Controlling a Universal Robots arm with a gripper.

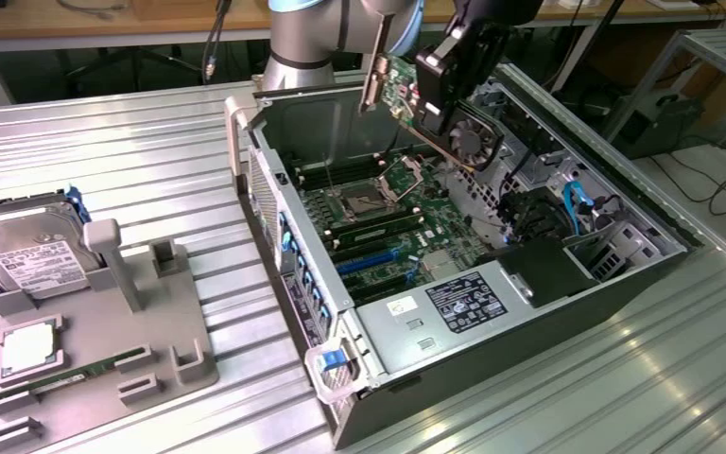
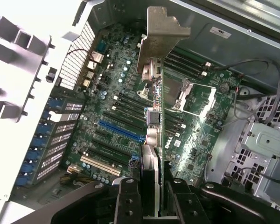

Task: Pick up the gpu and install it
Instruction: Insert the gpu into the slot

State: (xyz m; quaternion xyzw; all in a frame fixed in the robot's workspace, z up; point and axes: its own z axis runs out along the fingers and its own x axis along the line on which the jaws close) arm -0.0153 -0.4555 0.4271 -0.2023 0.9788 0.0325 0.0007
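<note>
- The gripper [image 1: 439, 76], a black two-fingered clamp on the end of the grey and silver robot arm [image 1: 300, 43], hangs above the open black and silver computer case [image 1: 275, 189].
- It holds the gpu [image 1: 404, 95], a flat green circuit card with a black round fan and a silver metal end bracket. The card is in the air, tilted, over the far end of the case and clear of the board below.
- In the wrist view the gripper [image 2: 151, 203] has its black fingers [image 2: 128, 200] closed on the two faces of the gpu [image 2: 154, 112], which shows edge-on with the bracket at its far end.
- Below the card lies the green motherboard [image 2: 107, 102], with a long blue expansion slot [image 2: 121, 132], a white expansion slot [image 2: 100, 165] and a silver square processor socket [image 2: 193, 95].
- The case lies on its side on a ribbed silver metal table [image 1: 148, 132], its side panel off.
- Towards the exterior view's left, well apart from the case, a grey plastic holder [image 1: 98, 350] stands on the table. It carries a silver hard drive with a white label [image 1: 29, 251], a square silver processor chip [image 1: 29, 348] and a narrow green memory stick [image 1: 67, 378].
</note>
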